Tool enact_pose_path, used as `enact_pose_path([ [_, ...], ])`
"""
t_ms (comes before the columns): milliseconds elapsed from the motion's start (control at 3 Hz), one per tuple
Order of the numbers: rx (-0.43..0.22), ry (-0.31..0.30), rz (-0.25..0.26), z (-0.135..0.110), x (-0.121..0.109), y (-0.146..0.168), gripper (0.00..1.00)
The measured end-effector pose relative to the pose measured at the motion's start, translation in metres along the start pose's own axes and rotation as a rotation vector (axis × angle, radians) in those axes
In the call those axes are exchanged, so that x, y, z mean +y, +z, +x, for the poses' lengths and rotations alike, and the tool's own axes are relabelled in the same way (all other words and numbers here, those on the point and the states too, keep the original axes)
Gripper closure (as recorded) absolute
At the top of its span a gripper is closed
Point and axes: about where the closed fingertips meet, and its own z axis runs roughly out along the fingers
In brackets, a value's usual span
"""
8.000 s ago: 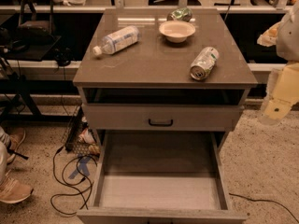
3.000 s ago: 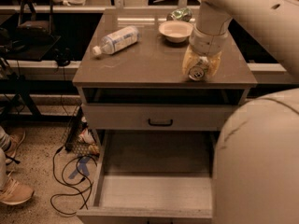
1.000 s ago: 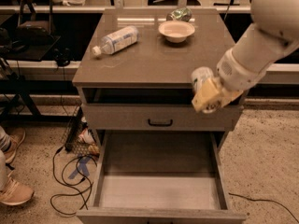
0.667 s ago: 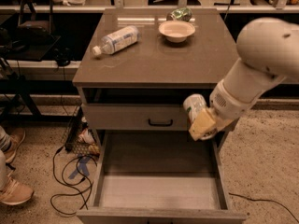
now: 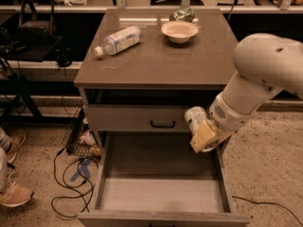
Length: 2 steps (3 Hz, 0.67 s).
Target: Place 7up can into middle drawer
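On the brown cabinet top (image 5: 156, 65) lie a clear bottle (image 5: 117, 40) on its side, a pale bowl (image 5: 179, 31) and, just behind the bowl, a crushed green can (image 5: 182, 14). The floor (image 5: 265, 160) is speckled, with cables (image 5: 71, 183) at left. The drawer (image 5: 161, 195) stands pulled out. The arm (image 5: 258, 77) enters from the right, wrist angled down-left. The gripper (image 5: 200, 129) pinches the can (image 5: 195, 116), which is held in the air over the drawer's right rear corner, before the closed upper front (image 5: 132, 118).

Cream gripper (image 5: 201, 132) above grey middle drawer (image 5: 161, 194) holds silver-white (green-marked) 7up can (image 5: 193, 117).
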Motion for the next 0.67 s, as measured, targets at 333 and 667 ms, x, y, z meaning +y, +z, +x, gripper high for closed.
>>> enact_pose_path([
  [333, 0.060, 0.035, -0.010, -0.006, -0.005, 0.066, 1.00],
  [667, 0.126, 0.059, -0.065, -0.013, 0.004, 0.152, 1.00],
])
